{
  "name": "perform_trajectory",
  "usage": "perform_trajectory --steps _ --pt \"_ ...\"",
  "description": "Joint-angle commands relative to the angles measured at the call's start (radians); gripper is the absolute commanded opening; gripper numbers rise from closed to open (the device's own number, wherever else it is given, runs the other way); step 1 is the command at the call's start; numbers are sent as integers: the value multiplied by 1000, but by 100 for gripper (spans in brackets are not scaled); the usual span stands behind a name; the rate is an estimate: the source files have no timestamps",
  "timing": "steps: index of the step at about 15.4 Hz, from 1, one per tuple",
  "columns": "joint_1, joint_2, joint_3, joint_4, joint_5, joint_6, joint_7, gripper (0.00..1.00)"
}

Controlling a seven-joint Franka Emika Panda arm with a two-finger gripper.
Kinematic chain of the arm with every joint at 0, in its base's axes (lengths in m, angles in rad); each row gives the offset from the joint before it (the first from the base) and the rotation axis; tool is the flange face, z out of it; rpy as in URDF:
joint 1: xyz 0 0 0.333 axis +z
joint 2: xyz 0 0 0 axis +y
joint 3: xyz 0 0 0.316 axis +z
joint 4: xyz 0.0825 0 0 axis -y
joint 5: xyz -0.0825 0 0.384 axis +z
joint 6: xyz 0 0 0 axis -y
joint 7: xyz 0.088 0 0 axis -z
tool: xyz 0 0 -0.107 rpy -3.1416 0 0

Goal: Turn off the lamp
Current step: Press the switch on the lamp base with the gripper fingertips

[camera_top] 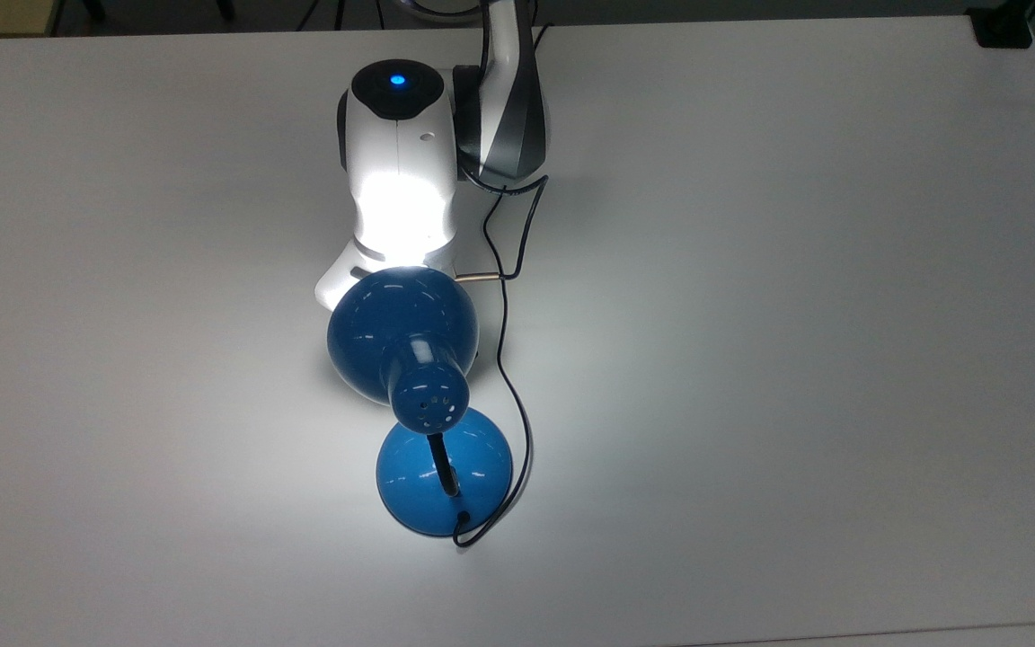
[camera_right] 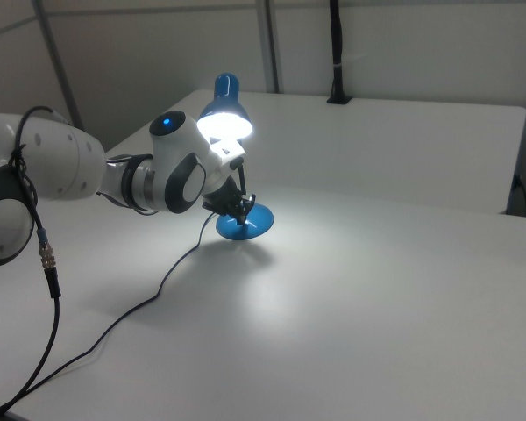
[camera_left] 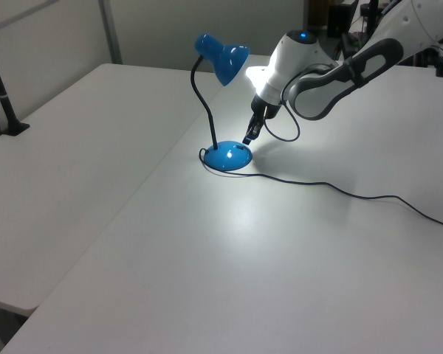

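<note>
The glossy blue metal desk lamp (camera_top: 402,337) has a black neck and a thin black cord (camera_left: 354,195). Beside the lamp, the white robot arm (camera_top: 399,180) carries a black cap with a small blue light and a grey striped segment. The matte table (camera_top: 796,314) is pale grey-white.

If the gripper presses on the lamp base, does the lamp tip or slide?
The lamp probably won't tip easily: its domed base is wide and flat on the table. The glossy base may slide. The shade overhangs on a thin bent neck, so it may wobble.
</note>
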Motion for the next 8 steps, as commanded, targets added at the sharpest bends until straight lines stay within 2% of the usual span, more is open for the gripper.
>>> perform_trajectory --steps 1,8 --pt "18 15 -12 -10 -26 56 72 0" --pt "26 21 -10 -10 -28 58 74 0"
